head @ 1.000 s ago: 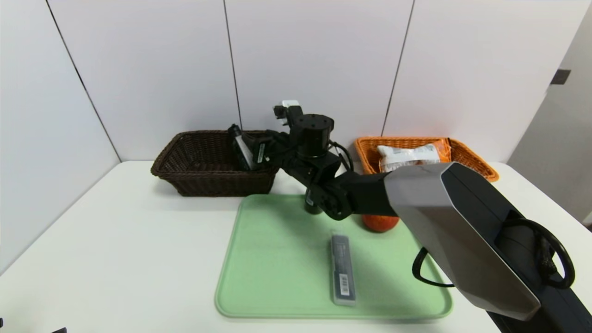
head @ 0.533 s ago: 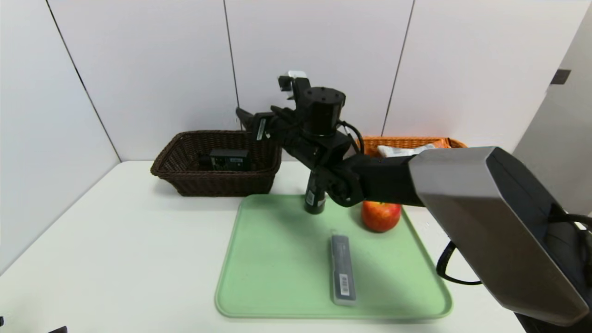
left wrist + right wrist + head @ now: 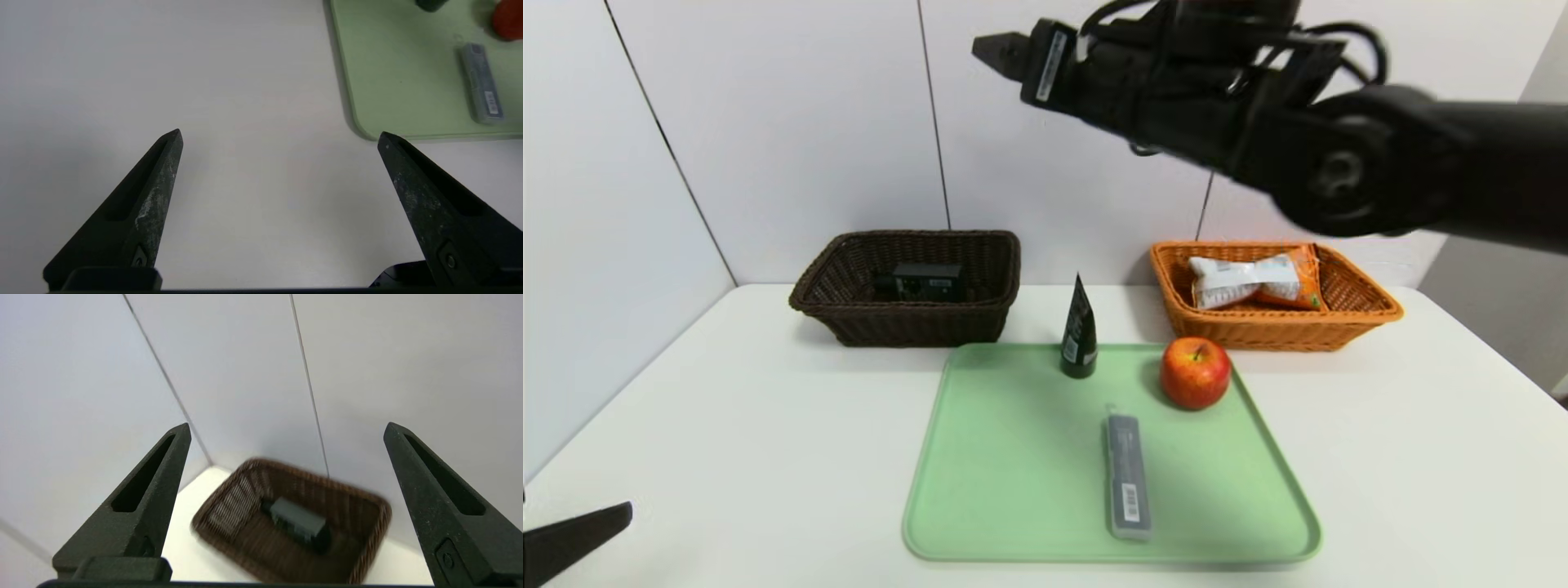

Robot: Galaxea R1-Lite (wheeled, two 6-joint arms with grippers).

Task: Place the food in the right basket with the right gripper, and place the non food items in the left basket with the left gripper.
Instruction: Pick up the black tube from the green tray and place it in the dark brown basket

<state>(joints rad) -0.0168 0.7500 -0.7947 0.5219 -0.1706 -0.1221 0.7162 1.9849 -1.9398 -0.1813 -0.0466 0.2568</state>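
Hovering low at the near left corner of the worktop, the left claw stands wide with nothing between its pointed fingers; in the head view only one dark tip shows at the bottom left edge. Ahead of it and off to the right lies the green tray, and on the tray's near half rests the slim grey case, barcode end toward the robot, its long axis running near to far. By that layout the left claw is the closer of the two to the case, and a grip would probably have to span its narrow width. Farther back on the tray the black conical tube stands upright, with the red apple beside it to the right, apart from it. Beyond the tray, the dark brown basket on the left holds the black pump bottle lying down, and the orange-tan basket on the right holds the snack packet. High above all this, the right claw is spread wide and empty, pointing toward the dark basket, well clear of the apple below it.
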